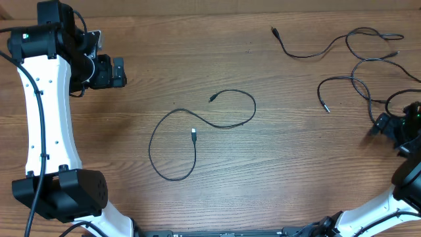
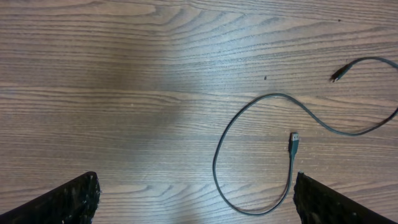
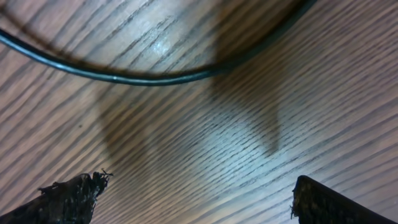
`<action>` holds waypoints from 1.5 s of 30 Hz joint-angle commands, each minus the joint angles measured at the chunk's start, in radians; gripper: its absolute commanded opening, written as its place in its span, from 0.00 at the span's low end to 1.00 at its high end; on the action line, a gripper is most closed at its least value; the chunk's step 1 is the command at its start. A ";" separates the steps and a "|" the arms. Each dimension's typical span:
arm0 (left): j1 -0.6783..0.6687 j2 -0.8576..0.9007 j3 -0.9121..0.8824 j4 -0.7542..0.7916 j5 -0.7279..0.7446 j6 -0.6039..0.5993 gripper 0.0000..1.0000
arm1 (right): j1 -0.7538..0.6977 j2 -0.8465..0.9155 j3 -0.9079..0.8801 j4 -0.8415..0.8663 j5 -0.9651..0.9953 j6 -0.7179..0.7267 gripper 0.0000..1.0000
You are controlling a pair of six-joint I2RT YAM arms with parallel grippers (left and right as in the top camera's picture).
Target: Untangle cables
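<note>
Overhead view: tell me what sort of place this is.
Probably a robot lab workbench: a bare wood-grain table, a left arm and a right arm mounted at its near edge, and thin black cables spread across the top.

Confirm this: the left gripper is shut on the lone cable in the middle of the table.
Not right. The left gripper is open, holding nothing; the lone cable lies free in the middle of the table. The overhead view shows it.
</note>
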State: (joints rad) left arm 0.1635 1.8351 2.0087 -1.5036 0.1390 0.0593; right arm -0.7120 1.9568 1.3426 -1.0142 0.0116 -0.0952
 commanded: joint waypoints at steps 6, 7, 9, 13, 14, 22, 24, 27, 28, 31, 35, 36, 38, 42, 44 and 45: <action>-0.007 0.003 -0.004 -0.002 0.011 0.016 1.00 | -0.002 -0.031 -0.014 0.063 0.031 -0.012 1.00; -0.007 0.003 -0.004 -0.002 0.010 0.016 0.99 | -0.002 -0.031 -0.022 0.079 0.032 -0.019 1.00; -0.007 0.003 -0.004 -0.002 0.011 0.016 0.99 | -0.002 -0.030 -0.038 0.107 0.032 -0.019 1.00; -0.007 0.003 -0.004 -0.002 0.010 0.016 1.00 | -0.002 -0.030 -0.088 0.173 0.032 -0.040 1.00; -0.007 0.003 -0.004 -0.002 0.011 0.016 1.00 | -0.002 -0.030 -0.098 0.188 0.032 -0.042 1.00; -0.007 0.003 -0.004 -0.002 0.010 0.016 0.99 | -0.002 -0.030 -0.155 0.290 0.032 -0.042 1.00; -0.007 0.003 -0.004 -0.002 0.010 0.016 0.99 | -0.002 -0.030 -0.161 0.312 0.032 -0.042 1.00; -0.007 0.003 -0.004 -0.002 0.010 0.016 1.00 | -0.002 -0.030 -0.161 0.354 0.032 -0.042 1.00; -0.007 0.003 -0.004 -0.002 0.010 0.016 1.00 | -0.002 -0.030 -0.161 0.371 0.032 -0.041 1.00; -0.007 0.003 -0.004 -0.002 0.010 0.016 1.00 | -0.002 -0.030 -0.161 0.431 0.031 -0.041 1.00; -0.007 0.003 -0.004 -0.002 0.011 0.016 1.00 | -0.002 -0.029 -0.161 0.519 0.027 -0.041 1.00; -0.007 0.003 -0.004 -0.002 0.011 0.016 1.00 | -0.002 -0.028 -0.161 0.539 0.027 -0.041 1.00; -0.007 0.003 -0.004 -0.002 0.010 0.016 1.00 | -0.002 -0.024 -0.161 0.583 0.014 -0.041 1.00; -0.007 0.003 -0.004 -0.002 0.010 0.016 0.99 | -0.002 -0.001 -0.161 0.671 -0.025 -0.041 1.00; -0.007 0.003 -0.004 -0.002 0.011 0.016 1.00 | -0.002 0.018 -0.161 0.710 -0.056 -0.041 1.00; -0.007 0.003 -0.004 -0.002 0.010 0.016 1.00 | -0.002 0.035 -0.162 0.731 -0.079 -0.041 1.00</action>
State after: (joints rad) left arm 0.1635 1.8351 2.0087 -1.5036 0.1390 0.0593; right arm -0.7120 1.9476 1.1847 -0.3126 -0.0048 -0.1318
